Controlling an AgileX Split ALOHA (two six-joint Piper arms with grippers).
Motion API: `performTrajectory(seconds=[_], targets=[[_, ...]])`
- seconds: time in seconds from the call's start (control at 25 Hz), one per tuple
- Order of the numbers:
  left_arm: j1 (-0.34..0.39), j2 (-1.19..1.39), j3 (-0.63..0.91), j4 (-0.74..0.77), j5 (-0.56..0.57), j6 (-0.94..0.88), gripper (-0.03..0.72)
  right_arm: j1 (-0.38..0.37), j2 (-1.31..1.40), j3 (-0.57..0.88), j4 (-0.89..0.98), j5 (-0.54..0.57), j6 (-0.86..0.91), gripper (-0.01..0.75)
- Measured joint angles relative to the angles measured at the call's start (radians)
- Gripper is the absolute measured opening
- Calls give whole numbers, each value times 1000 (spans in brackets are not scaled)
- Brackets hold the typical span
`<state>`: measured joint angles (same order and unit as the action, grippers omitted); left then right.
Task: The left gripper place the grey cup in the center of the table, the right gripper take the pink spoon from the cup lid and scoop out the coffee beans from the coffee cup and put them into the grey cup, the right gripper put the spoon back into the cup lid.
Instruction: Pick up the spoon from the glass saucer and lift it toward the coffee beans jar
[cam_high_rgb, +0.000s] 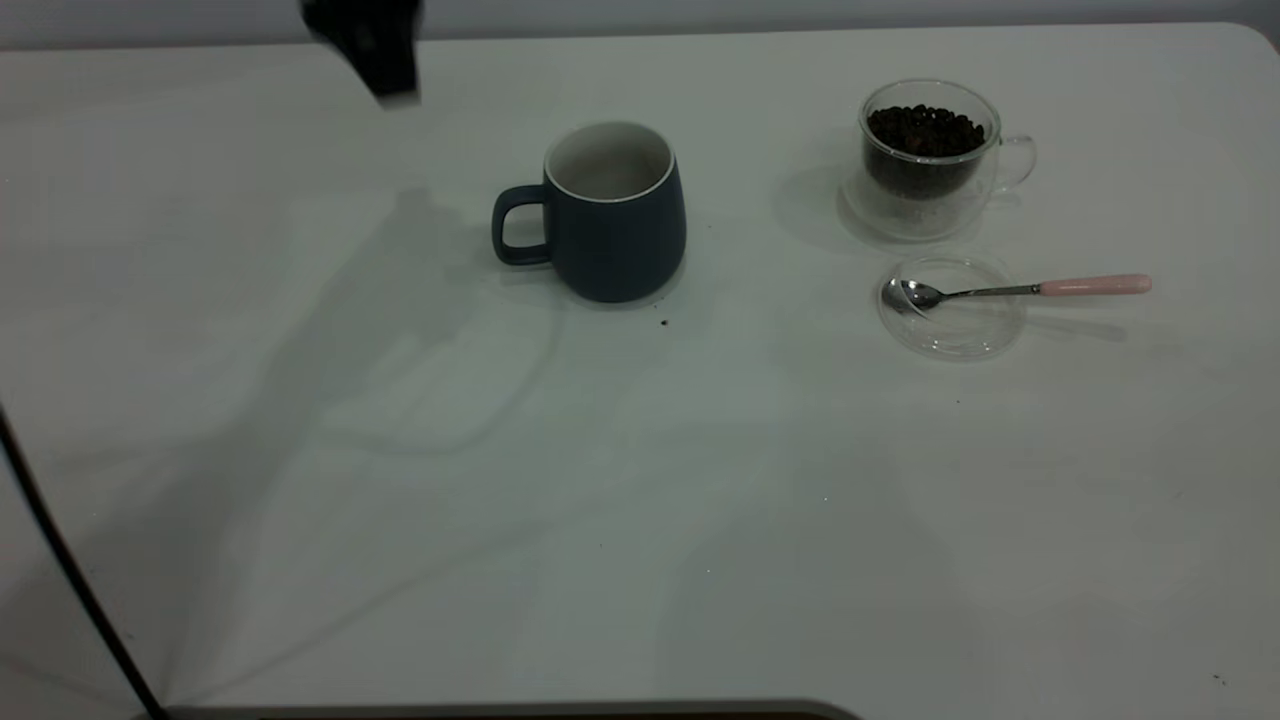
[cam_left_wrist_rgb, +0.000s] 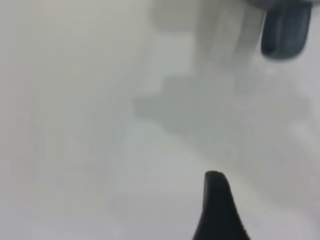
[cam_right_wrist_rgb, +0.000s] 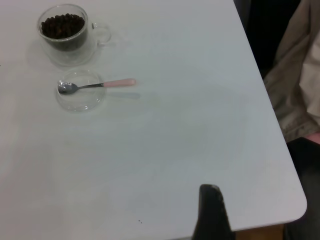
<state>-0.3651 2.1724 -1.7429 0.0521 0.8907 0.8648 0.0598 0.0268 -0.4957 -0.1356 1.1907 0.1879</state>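
Observation:
The grey cup (cam_high_rgb: 615, 215) stands upright near the middle of the table, handle to the left, white inside; a dark part of it shows in the left wrist view (cam_left_wrist_rgb: 285, 30). My left gripper (cam_high_rgb: 365, 45) hangs raised at the far left, well clear of the cup; a single finger (cam_left_wrist_rgb: 216, 210) shows with nothing against it. The glass coffee cup (cam_high_rgb: 925, 155) holds coffee beans at the far right. The pink-handled spoon (cam_high_rgb: 1010, 290) lies with its bowl in the clear cup lid (cam_high_rgb: 950, 325). My right gripper is outside the exterior view, over the table's near right corner; one finger (cam_right_wrist_rgb: 210, 207) shows alone.
The coffee cup (cam_right_wrist_rgb: 64, 32), spoon (cam_right_wrist_rgb: 97, 85) and lid (cam_right_wrist_rgb: 80, 97) show far off in the right wrist view. The table's corner edge (cam_right_wrist_rgb: 295, 200) is close by, with a seated person (cam_right_wrist_rgb: 300, 75) beyond it. A black cable (cam_high_rgb: 70, 580) crosses the front left.

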Motion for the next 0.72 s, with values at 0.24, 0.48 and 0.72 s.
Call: performTrajectory(seconds=[0.24,0.48,0.72], targets=[[1,-291,0,21,166,-377,567,0,0,0,0,0,0,577],[2,-502,0,38,279,-629,567,0,0,0,0,0,0,577],[2,-659,77,24,279,-763,567,0,0,0,0,0,-1,577]])
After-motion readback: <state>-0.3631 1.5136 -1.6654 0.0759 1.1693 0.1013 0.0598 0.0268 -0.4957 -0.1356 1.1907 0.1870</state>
